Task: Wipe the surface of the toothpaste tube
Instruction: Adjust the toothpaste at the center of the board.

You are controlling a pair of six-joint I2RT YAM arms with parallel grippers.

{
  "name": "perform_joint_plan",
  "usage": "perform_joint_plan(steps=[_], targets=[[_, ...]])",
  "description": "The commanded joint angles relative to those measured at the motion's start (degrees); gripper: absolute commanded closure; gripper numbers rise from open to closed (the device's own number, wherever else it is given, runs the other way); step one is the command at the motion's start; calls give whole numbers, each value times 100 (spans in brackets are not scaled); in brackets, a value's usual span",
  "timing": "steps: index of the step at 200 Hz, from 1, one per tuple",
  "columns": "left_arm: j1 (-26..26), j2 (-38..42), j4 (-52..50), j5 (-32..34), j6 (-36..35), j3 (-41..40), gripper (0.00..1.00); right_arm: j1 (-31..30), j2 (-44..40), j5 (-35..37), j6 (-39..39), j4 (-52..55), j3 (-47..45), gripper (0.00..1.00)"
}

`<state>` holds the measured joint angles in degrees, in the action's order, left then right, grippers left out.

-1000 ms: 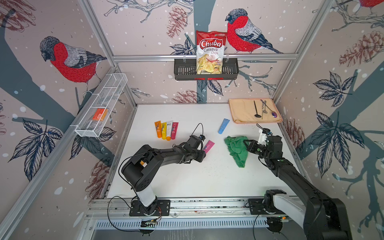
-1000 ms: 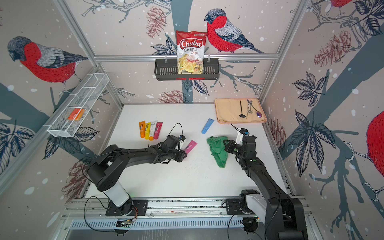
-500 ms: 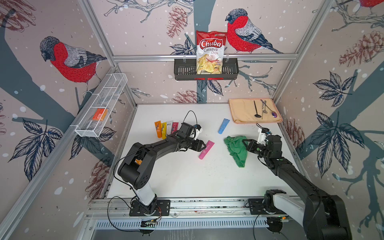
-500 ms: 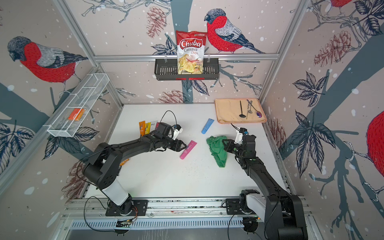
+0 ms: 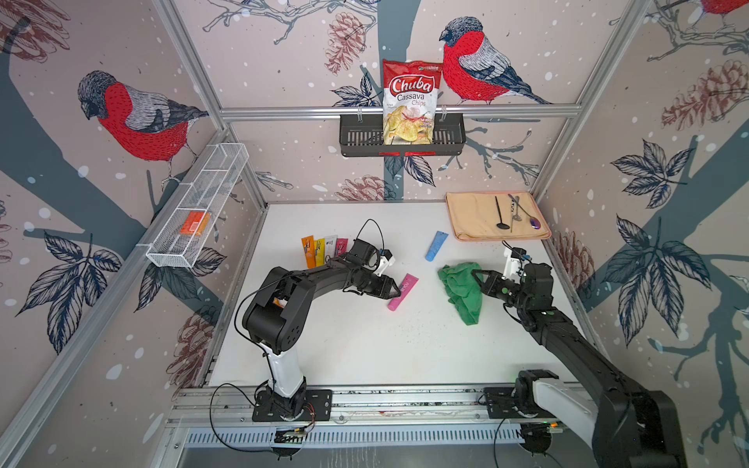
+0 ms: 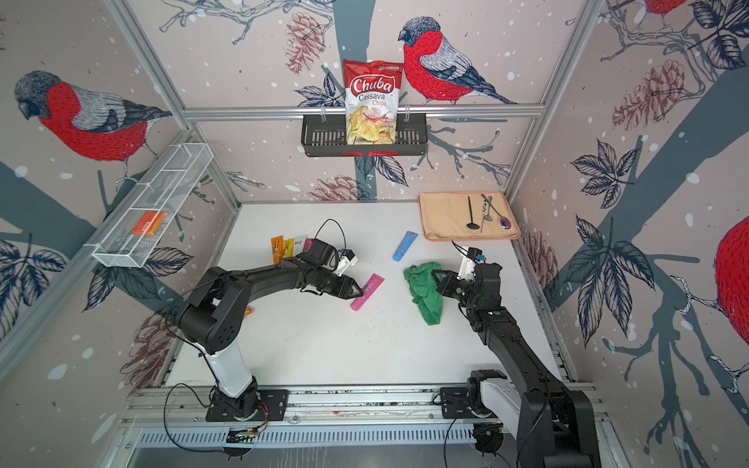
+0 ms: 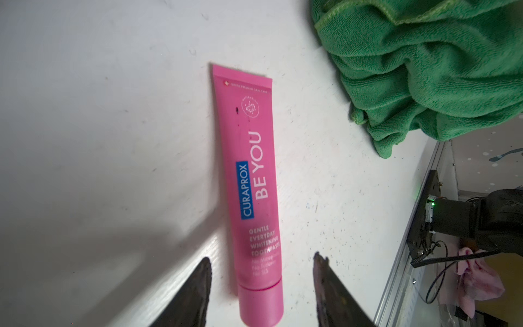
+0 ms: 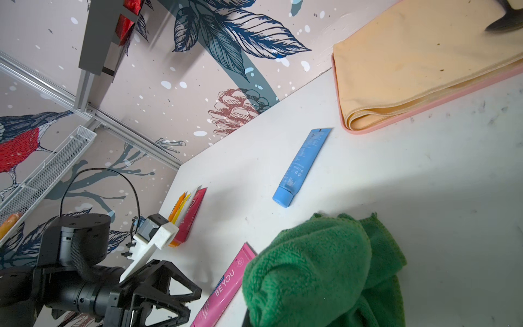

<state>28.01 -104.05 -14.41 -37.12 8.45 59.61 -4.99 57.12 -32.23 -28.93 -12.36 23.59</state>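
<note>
1. Nearest me, at 6 o'clock, the rail (image 5: 405, 399) carries both arm bases along the front edge of the white surface (image 5: 344, 348).
2. At mid-surface the pink toothpaste tube (image 5: 402, 291) lies flat and label up. Its cap points to 7 o'clock and its crimped end to 1 o'clock, and nothing grips it.
3. My left pincer (image 7: 263, 257) reaches in from 9 o'clock. In the left wrist view its jaws stand apart, one on each side of the tube's cap end. I cannot tell how high above the tube they hang.
4. At 3 o'clock of the tube, near it but apart, sits the bunched green cloth (image 5: 464, 291). My right pincer (image 5: 476, 277), coming from 4 o'clock, is clamped on the cloth's far edge. The rest of the cloth trails toward 6 o'clock.
5. At 1 o'clock of the pink tube, well apart, a blue tube (image 5: 436, 245) lies flat.
6. At 10 o'clock, behind my left wrist, is a row of tubes (image 5: 324, 251): orange, yellow, white and pink, side by side.
7. In the far corner at 2 o'clock, a folded beige towel (image 5: 474, 227) bears utensils (image 5: 501, 214).
8. On the back wall at 12 o'clock, a black basket (image 5: 356, 137) holds a chips bag (image 5: 408, 101). On the wall at 10 o'clock, a wire shelf (image 5: 210, 178) holds an orange packet (image 5: 194, 223).
</note>
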Motion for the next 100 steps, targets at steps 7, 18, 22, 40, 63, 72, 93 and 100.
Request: perform_joint_plan(steps=[7, 18, 22, 40, 63, 72, 93, 100], targets=[[15, -79, -531, 151, -185, 68, 44, -10, -120, -157, -121, -321, -60, 100], [33, -122, -607, 279, -195, 69, 44, -5, -139, -179, -122, -311, -64, 100], [38, -143, -612, 308, -190, 61, 44, -6, -153, -185, -122, -312, -64, 100], [82, -259, -641, 395, -184, 64, 44, -3, -200, -196, -127, -317, -74, 100], [203, -352, -741, 522, -230, 74, 44, 2, -244, -196, -122, -286, -84, 100], [245, -353, -781, 603, -238, 68, 44, 7, -259, -188, -122, -276, -90, 100], [309, -302, -782, 652, -221, 55, 44, 16, -264, -187, -124, -286, -107, 100], [325, -271, -797, 674, -214, 61, 45, 16, -255, -187, -122, -292, -102, 100]])
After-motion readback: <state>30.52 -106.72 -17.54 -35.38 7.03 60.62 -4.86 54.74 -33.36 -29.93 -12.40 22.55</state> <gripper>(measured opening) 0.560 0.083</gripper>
